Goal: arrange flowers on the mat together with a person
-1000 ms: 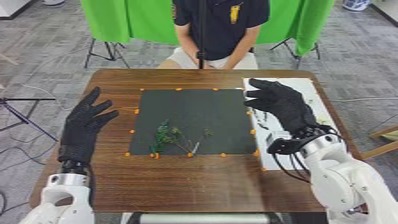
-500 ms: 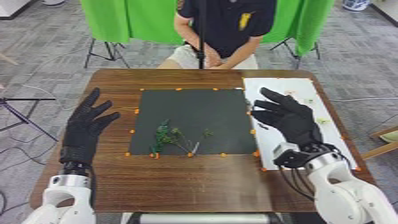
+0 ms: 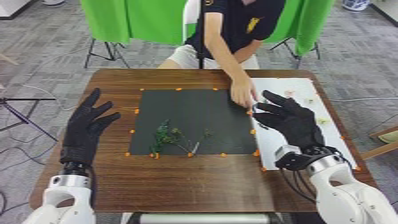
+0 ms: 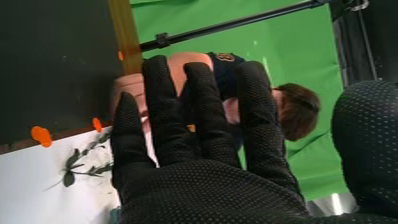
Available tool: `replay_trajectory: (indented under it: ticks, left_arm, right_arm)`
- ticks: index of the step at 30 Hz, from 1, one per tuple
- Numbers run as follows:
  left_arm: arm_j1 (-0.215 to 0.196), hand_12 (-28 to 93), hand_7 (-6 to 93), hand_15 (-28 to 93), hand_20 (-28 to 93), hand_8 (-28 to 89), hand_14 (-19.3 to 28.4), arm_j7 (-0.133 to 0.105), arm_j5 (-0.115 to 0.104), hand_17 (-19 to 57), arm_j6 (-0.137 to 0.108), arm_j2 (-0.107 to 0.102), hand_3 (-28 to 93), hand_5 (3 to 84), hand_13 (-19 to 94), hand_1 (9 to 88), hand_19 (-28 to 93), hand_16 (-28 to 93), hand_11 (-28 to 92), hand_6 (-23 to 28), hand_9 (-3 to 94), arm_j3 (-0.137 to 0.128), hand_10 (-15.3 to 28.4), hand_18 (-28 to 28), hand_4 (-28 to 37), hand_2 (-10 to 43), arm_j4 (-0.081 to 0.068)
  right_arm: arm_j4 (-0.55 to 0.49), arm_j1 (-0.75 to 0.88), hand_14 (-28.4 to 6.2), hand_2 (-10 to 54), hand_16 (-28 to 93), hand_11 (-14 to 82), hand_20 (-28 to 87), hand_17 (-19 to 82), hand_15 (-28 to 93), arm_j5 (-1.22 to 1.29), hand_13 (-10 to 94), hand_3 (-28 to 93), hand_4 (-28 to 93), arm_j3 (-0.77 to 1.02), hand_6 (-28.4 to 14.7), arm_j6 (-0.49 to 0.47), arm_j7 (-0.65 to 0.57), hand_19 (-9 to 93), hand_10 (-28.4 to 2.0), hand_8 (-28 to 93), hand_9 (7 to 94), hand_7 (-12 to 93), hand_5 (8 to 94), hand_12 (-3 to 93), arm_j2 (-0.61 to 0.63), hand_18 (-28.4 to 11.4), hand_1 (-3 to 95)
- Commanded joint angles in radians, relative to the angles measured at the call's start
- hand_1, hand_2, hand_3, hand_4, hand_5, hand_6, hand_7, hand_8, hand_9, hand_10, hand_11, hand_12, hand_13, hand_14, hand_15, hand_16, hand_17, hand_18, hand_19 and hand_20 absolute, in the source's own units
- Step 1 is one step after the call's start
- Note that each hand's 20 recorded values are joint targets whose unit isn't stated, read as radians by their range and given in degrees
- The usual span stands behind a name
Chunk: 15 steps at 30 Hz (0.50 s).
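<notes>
Leafy sprig (image 4: 87, 167) lies on the white sheet (image 3: 277, 84), beside the mat (image 3: 197, 107), apparently toward ten o'clock from the right hand (image 3: 289, 124). Its long axis slants to the mat's edge. The right hand is nearer than the left hand (image 3: 81, 131); both are spread, fingers apart. A person's hand (image 3: 242, 94) reaches in at roughly eleven o'clock.

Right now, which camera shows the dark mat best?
The head view. From high up, it shows nearly the whole dark mat, with green sprigs lying on it. The right wrist view shows part of the mat, its edge next to the white paper.
</notes>
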<state>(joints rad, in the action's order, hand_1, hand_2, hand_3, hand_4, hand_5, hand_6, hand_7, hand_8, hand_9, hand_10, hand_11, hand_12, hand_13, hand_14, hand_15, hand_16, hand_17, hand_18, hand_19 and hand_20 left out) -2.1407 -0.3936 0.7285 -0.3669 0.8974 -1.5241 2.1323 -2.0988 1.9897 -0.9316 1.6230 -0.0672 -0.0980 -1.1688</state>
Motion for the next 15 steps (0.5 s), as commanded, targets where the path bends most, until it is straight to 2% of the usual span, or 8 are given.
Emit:
replay_trajectory:
  ticks: [1, 15]
  left_arm:
    - [-0.013, 7, 12.7, 48, 16, -12, 25.3, 0.003, -0.006, -8.3, 0.004, -0.001, 79, 29.8, 28, 21.3, 47, -8, 19, 0.8, 32.6, 0.006, 15.3, 22.9, -28.3, 6.8, -0.005]
    - [-0.029, 7, 12.9, 48, 16, -12, 25.3, 0.02, 0.007, -8.2, 0.011, 0.016, 79, 29.5, 28, 21.3, 47, -8, 20, 1.0, 33.3, -0.012, 15.9, 22.9, -28.3, 6.7, 0.001]
  right_arm:
    - [0.002, 0.013, -19.2, 6.3, 16, 10.4, 17, -1, 30, 0.015, 36, 79, -28, -0.001, 2.8, -0.005, 0.007, 42, -14.9, -13, 46.8, 14, 45.8, 14.2, -0.004, -22.0, 14.9]
    - [0.007, 0.007, -19.0, 6.4, 16, 10.6, 17, -1, 30, 0.014, 36, 79, -28, -0.009, 2.8, -0.005, -0.003, 42, -14.8, -12, 47.1, 14, 46.0, 14.2, -0.015, -22.1, 14.9]
